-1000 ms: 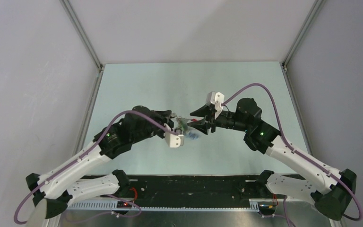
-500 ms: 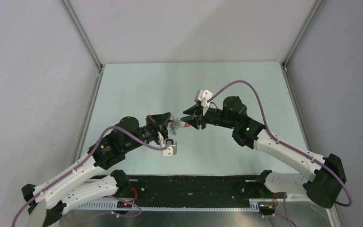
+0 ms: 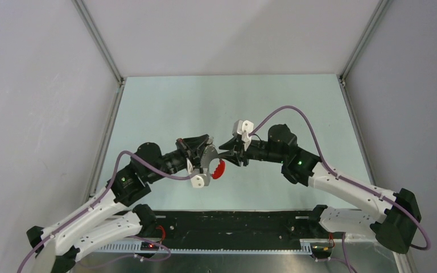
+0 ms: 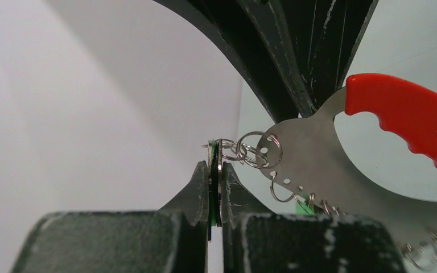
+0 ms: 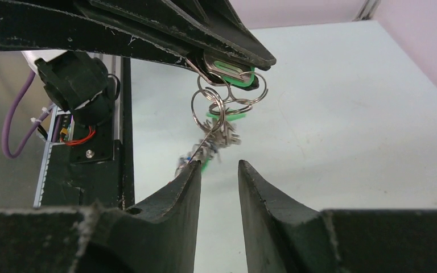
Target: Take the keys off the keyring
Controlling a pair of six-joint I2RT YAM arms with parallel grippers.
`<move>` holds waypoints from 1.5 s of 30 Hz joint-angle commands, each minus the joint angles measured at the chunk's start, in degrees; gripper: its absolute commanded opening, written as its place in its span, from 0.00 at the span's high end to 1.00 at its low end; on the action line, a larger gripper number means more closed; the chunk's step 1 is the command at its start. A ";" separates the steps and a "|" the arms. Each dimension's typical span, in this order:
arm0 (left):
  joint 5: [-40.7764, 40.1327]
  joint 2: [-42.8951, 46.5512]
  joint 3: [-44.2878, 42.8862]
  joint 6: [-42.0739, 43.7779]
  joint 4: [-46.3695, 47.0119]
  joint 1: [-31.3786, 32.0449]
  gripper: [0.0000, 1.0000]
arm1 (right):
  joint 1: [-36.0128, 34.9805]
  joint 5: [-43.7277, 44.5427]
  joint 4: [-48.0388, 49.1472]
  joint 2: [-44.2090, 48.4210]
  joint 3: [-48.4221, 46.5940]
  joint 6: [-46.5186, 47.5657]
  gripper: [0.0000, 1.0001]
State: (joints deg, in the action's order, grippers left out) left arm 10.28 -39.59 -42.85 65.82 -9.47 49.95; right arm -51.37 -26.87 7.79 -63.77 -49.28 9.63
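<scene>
Tightly clenched, the left claw [image 4: 215,170] pinches the flat head of one green key [image 4: 213,190] edge-on between its pads. From that key a short chain of split rings [image 4: 251,151] runs out to the keyring [image 4: 401,114], a steel crescent with punched holes and a red grip. It hangs in the air, clear of the bench [image 5: 347,114]. The other keys [image 5: 209,149] dangle in a loose bunch between the two claws.

The right claw [image 5: 219,170] is released, its jaws a little apart with nothing between them. The keyring's thin steel edge slants down to just beside one of its tips; whether they touch I cannot tell.

By my judgement the lot is light but hard, smooth and loose at every link, so it will swing and twist instead of pushing back. The steel plate is stiff and thin, and likely slippery in the pads. The ribbed red grip looks the surer place for the right claw to take hold, flat across its faces. The split rings look springy and tight, so a key will probably come off only by being wound round the coil, not pulled straight.
</scene>
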 commanded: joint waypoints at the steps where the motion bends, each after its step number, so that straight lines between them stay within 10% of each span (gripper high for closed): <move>1: 4.39 2.08 0.22 -1.66 6.57 -0.38 1.00 | -0.30 -0.90 2.93 2.55 -0.16 1.83 0.66; 26: 6.07 3.94 2.15 -1.60 6.73 -0.39 1.00 | -1.58 -1.00 9.88 0.64 -1.02 0.56 0.64; 31: 5.23 4.04 2.30 -1.50 6.76 -0.46 1.00 | -2.03 -0.58 8.83 0.74 -1.42 1.02 0.91; 38: 3.00 4.07 2.77 -0.66 6.75 -0.43 1.00 | -2.36 -0.58 2.48 4.70 -1.44 2.26 1.00; 45: 3.52 2.87 2.35 -0.60 6.71 -0.47 1.00 | -2.77 -4.07 -1.76 6.34 -1.43 1.31 0.48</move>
State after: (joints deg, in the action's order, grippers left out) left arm 14.15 -36.49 -40.05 64.95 -6.96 49.74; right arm -53.52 -28.16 8.58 -59.33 -49.28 11.11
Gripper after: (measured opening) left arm 0.045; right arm 0.444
